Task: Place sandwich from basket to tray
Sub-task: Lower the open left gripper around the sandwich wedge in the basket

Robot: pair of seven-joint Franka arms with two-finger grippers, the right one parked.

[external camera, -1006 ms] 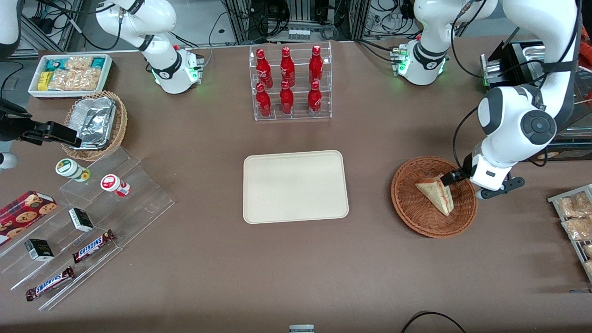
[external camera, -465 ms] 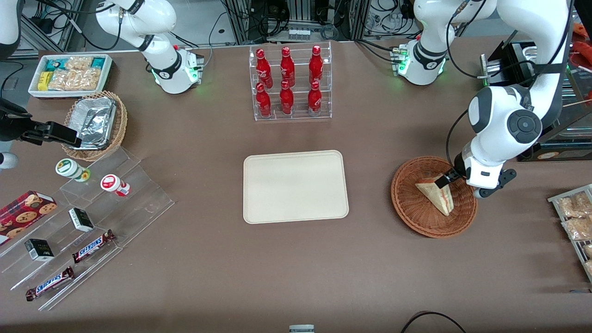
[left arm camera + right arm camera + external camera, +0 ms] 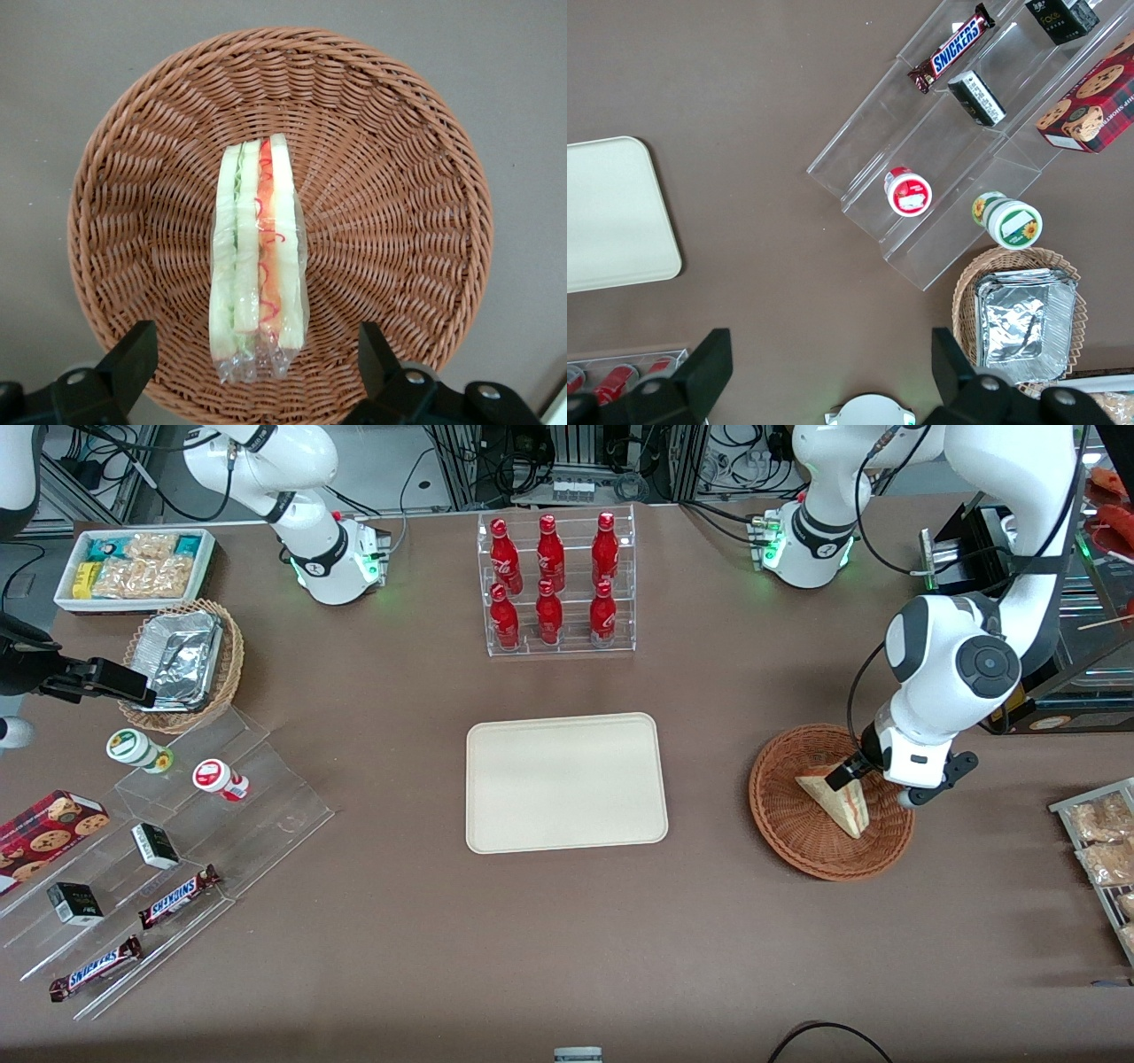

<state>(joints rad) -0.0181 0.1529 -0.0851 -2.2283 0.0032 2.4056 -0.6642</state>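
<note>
Wrist view: sandwich (image 3: 257,266) between open tool (image 3: 257,372) fingers

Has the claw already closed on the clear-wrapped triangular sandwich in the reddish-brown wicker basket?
No: the claw is open above the basket, its fingers apart on either side of the sandwich.

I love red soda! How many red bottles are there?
6, all in the clear rack: three on its upper step, three on its lower step. The open pincer hovers above the sandwich.

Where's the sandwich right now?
The sandwich lies in the basket toward the working arm's end of the table, beside the tray; the open gripper hangs right over it.
</note>
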